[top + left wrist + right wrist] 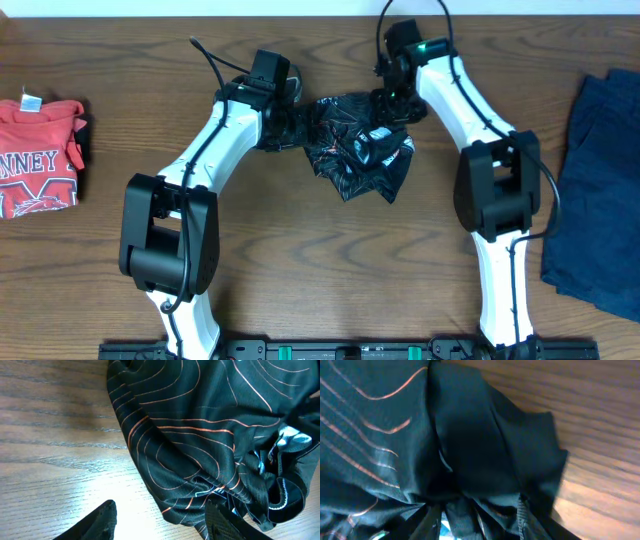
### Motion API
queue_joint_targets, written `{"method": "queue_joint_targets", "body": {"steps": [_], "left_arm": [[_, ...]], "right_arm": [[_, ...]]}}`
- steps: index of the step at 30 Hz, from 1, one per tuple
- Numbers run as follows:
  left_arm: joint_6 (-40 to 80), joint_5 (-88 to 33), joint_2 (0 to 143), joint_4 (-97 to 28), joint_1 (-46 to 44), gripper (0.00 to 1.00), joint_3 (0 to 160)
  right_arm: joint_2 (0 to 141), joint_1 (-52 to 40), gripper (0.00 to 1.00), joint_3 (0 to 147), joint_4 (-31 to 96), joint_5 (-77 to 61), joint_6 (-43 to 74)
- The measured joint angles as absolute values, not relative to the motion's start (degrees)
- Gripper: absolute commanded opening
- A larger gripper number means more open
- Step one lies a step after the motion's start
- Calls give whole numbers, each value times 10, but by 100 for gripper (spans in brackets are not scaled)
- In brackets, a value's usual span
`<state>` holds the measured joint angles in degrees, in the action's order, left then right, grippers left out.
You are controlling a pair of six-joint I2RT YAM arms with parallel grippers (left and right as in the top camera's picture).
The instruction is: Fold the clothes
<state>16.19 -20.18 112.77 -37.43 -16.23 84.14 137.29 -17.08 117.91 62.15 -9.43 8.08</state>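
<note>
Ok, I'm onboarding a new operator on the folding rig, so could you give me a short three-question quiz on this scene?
1. True or false: the black jersey lies flat and fully spread out.
2. What lies at the edge of the table on the robot's left? A) a green towel B) a red shirt C) a white sock
3. In the left wrist view, is the left gripper open or shut?

Key: 1 false, it is crumpled in a heap. 2 B. 3 open, its fingers stand well apart.
</note>
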Motion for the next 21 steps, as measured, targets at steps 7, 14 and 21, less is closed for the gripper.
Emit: {"method": "queue_joint_targets", "body": {"steps": [7,14,21], "left_arm": [[162,-202,1128,-386,-162,59,841],[160,-202,1128,-388,-162,59,841],[160,-202,1128,-390,-162,60,841]], "right_arm": [[1375,-187,3,1178,574,-101,103],[1375,-189,1,1190,568,-104,121],[1375,-189,1,1268,597,-105,129]]}}
